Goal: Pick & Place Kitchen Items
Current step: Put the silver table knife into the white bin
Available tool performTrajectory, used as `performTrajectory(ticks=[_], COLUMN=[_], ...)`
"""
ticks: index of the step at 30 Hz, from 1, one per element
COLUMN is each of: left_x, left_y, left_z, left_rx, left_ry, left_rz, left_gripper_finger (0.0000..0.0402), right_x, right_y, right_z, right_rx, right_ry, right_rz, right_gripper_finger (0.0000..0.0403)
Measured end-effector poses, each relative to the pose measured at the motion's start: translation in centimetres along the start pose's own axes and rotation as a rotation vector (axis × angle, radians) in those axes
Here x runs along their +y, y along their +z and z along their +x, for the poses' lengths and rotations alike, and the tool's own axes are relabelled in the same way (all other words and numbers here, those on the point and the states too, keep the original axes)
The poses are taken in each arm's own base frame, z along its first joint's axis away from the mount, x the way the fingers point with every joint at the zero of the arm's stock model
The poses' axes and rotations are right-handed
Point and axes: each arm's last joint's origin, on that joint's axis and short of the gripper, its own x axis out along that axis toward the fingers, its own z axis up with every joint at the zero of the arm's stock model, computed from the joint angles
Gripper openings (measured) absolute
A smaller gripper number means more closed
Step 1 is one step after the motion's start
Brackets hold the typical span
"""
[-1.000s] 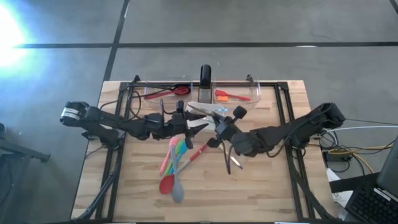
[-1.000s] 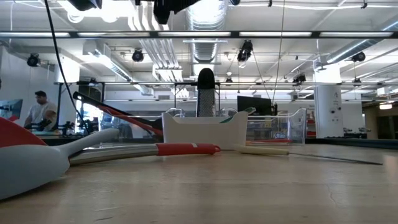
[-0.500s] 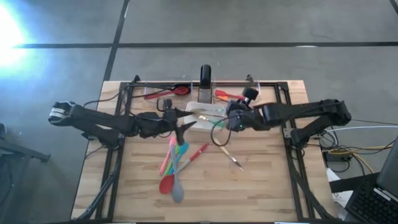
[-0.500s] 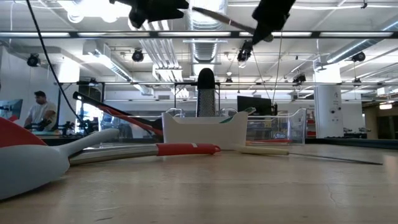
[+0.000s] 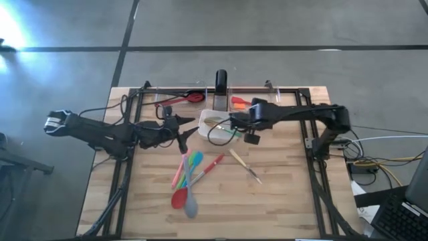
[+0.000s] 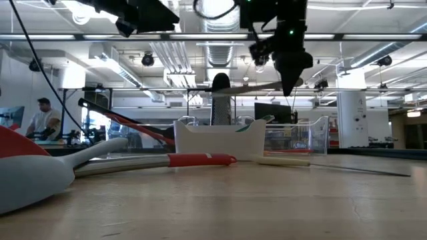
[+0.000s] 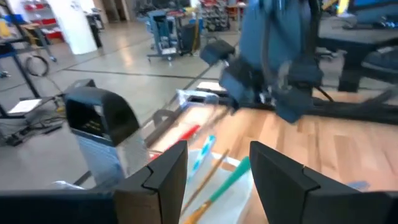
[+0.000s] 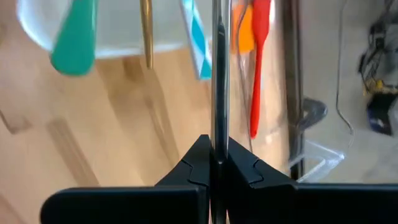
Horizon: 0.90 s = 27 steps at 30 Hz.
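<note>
Pinched edge-on, thin metal utensil point(image 8: 218, 74) gleams grey.

Left arm: extended from the left toward the table's middle, left gripper point(image 5: 186, 130) raised, jaws parted, nothing between them. Right arm: reaching from the right toward the far middle, right gripper point(image 8: 217, 163) raised, jaws clamped on a slim metal utensil point(image 8: 218, 74).

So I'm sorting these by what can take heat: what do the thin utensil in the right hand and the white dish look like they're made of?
The thin utensil clamped in the right hand looks like metal: a slim, straight, dark grey shaft with a dull sheen. The white dish has thick, smooth, opaque white walls, so ceramic or hard plastic; the look leaves that open.
</note>
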Motion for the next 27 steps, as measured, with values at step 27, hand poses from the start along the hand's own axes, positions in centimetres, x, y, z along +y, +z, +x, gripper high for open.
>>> performTrajectory(ticks=[27], left_x=[0.5], left_y=[-0.5], left_z=[-0.7], left_rx=[-0.008], left_ry=[0.023], left_rz=[-0.016], left_gripper_finger=[0.0177], right_x=[1.1], right_y=[7.8], right_z=[4.6], right_rx=[0.294], right_ry=[0.082], right_rz=[-0.158], right_gripper_finger=[0.0011])
